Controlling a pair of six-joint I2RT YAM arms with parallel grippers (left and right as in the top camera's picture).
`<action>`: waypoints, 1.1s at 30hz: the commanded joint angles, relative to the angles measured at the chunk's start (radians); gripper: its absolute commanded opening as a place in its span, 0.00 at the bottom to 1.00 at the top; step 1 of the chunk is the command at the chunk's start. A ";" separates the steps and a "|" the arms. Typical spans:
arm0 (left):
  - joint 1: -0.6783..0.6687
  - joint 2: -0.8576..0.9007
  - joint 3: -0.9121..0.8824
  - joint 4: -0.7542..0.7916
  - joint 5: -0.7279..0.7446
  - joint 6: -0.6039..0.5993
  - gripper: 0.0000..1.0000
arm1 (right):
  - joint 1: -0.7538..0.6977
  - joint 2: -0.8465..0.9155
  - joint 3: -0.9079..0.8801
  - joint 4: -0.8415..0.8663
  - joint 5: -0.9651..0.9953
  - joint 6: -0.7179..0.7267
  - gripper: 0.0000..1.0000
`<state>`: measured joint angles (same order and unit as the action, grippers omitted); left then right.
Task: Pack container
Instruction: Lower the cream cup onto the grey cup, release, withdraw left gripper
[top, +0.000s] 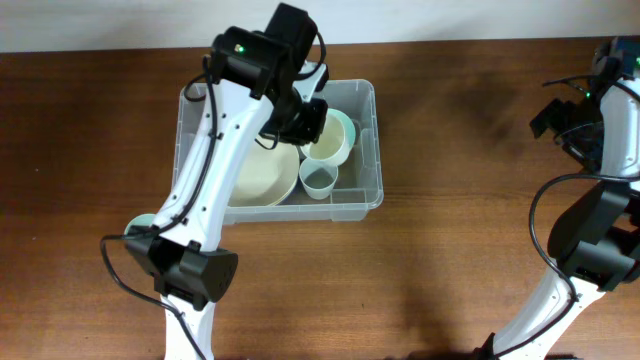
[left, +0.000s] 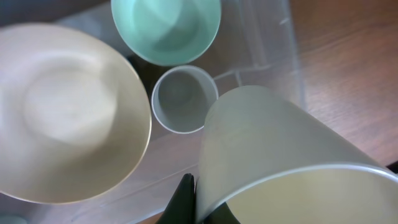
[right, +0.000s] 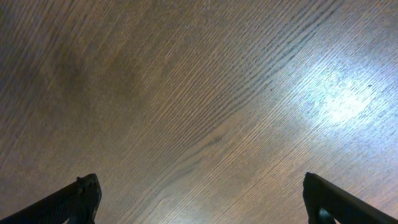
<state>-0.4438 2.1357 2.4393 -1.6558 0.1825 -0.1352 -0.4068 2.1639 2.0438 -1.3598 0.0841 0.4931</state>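
- Left gripper is clamped on the wall of a pale cream cup, which we see tilted above the bin's right half. One dark finger shows at its side.
- Just below it stands a small grey cup, with a mint bowl beyond and a cream plate to the left. All three lie inside the container.
- That container sits on the table, left of centre and toward the far edge, under the left arm.
- We judge the packing well along: three pieces are in, and the held cup is over the bin but not set down — lowering and releasing it remains.
- A mint-green sliver peeks out by the left arm's lower link, outside the bin. We cannot tell what it is, though it may be one more piece to pack.
- Right gripper, well apart at the table's right side, hangs with jaws spread wide over bare wood — holding nothing.
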 joint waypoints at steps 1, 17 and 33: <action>0.003 0.007 -0.062 0.014 -0.007 -0.005 0.01 | 0.001 -0.014 -0.002 0.000 0.002 0.003 0.99; 0.004 0.009 -0.288 0.137 -0.076 -0.006 0.01 | 0.001 -0.014 -0.002 0.000 0.002 0.003 0.99; 0.016 0.013 -0.314 0.220 -0.146 -0.029 0.01 | 0.001 -0.014 -0.002 0.000 0.002 0.003 0.99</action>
<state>-0.4351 2.1357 2.1296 -1.4452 0.0521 -0.1516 -0.4068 2.1639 2.0438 -1.3598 0.0841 0.4934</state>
